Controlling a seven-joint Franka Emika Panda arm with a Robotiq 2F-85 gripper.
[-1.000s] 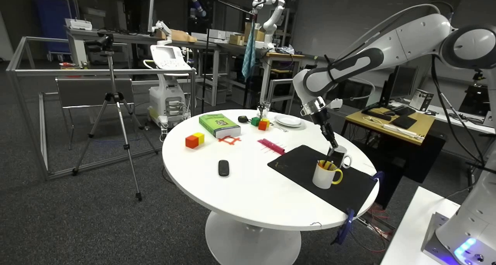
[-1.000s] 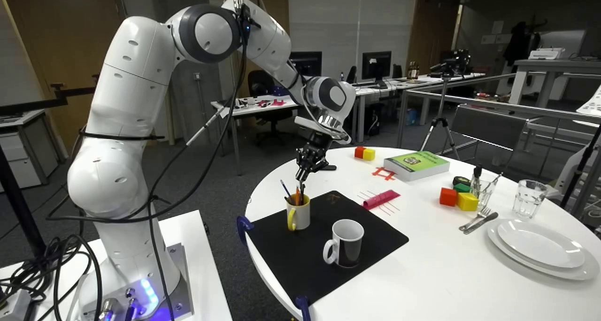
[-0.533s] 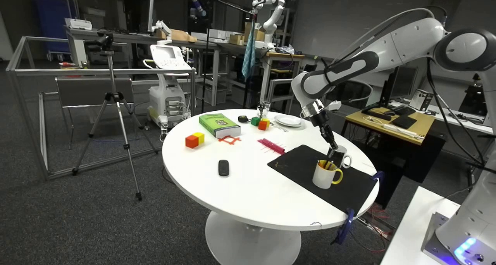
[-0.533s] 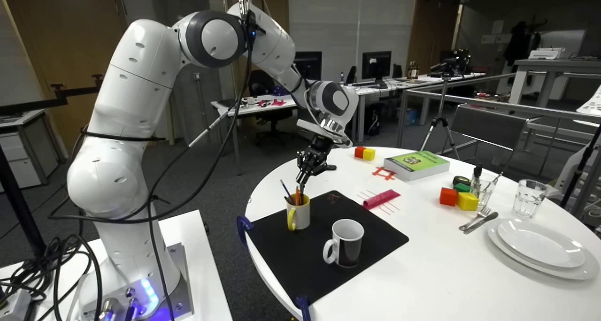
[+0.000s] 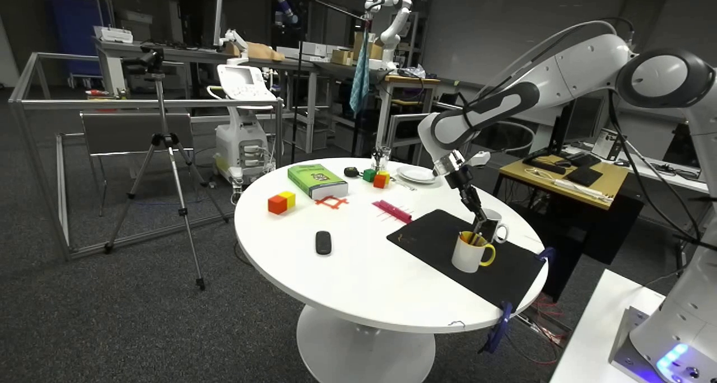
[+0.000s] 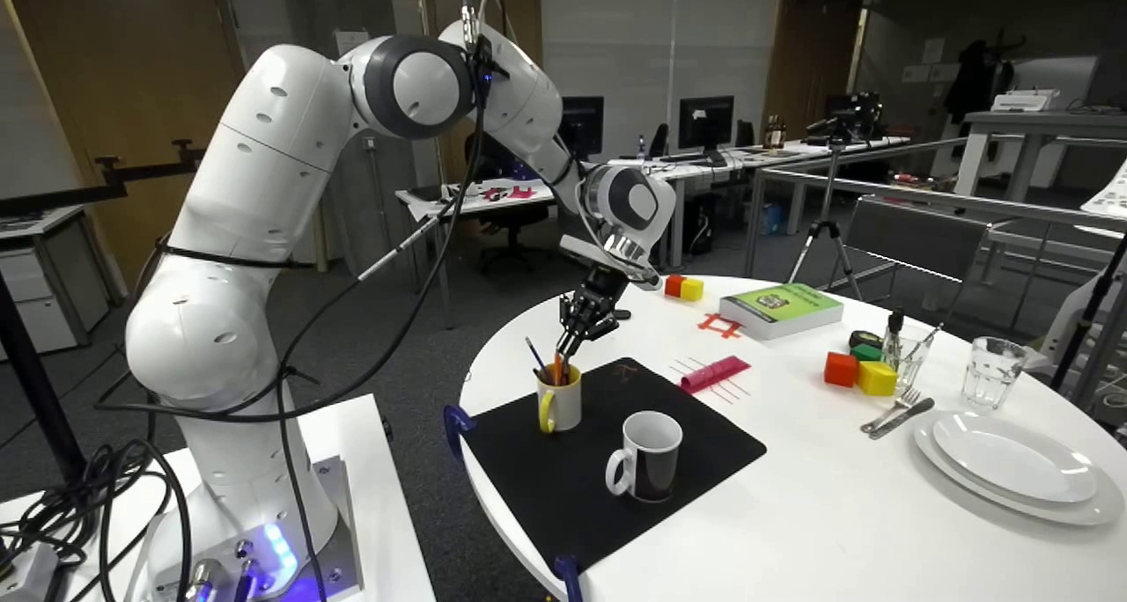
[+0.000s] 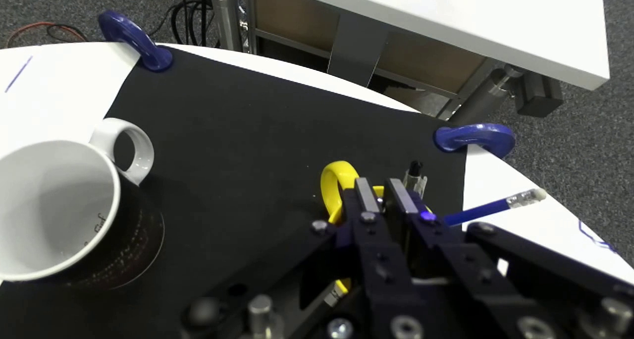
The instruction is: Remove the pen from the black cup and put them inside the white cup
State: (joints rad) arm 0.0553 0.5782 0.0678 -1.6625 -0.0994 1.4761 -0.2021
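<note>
The white cup (image 5: 466,257) has a yellow rim and handle and stands on a black mat, also in an exterior view (image 6: 570,408). It holds a blue pencil (image 7: 478,212), a clear pen with a black end (image 7: 415,180) and an orange one (image 6: 557,370). My gripper (image 6: 564,356) points down at its mouth, fingertips among the pens. In the wrist view my fingers (image 7: 379,188) stand close with a narrow gap. I cannot tell whether a pen is pinched there. The black cup (image 6: 659,474) stands upright beside it, its visible inside empty, handle to the upper right in the wrist view (image 7: 131,250).
The black mat (image 6: 563,488) is held by blue clamps (image 6: 457,426) at the table edge. A pink object (image 6: 713,374), a green book (image 6: 779,307), colored blocks (image 6: 841,369), a glass (image 6: 992,373) and white plates (image 6: 1012,457) lie farther off.
The arm has shifted and its forearm has lowered. My gripper has tilted, and its fingertips have moved slightly down toward the white cup's mouth. Both cups have stayed in place.
</note>
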